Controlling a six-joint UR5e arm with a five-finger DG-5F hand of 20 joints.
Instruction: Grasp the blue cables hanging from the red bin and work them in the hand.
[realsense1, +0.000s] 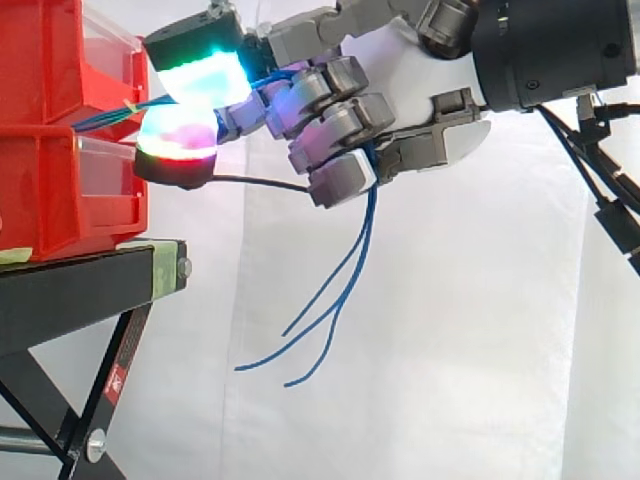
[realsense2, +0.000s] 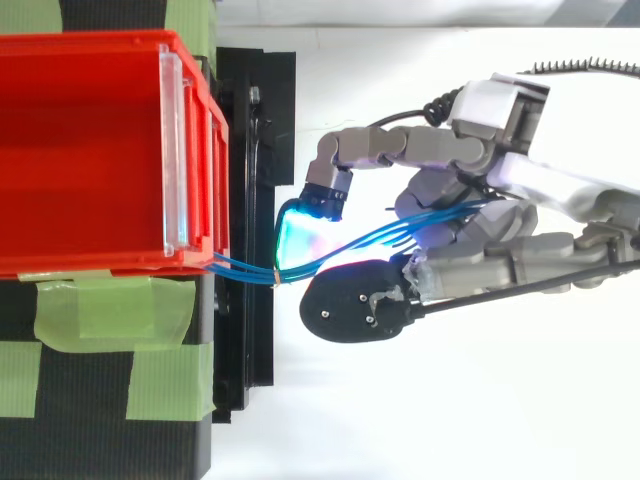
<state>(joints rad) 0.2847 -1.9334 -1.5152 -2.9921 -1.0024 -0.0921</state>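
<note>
Hand clasps cables, seemingly from bin

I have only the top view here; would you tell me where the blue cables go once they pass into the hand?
Observer: In the side view the blue cables come out beneath the curled fingers of the hand and hang down in a curve toward the stand, their loose ends free in the air.
Operator: Thank you. Do those ends touch the stand?
Observer: No, they hang apart from the black stand, out past its front edge.
Operator: Good. And at what height do they leave the bin?
Observer: At about the level where the upper red bin rests on the lower red bin.
</note>
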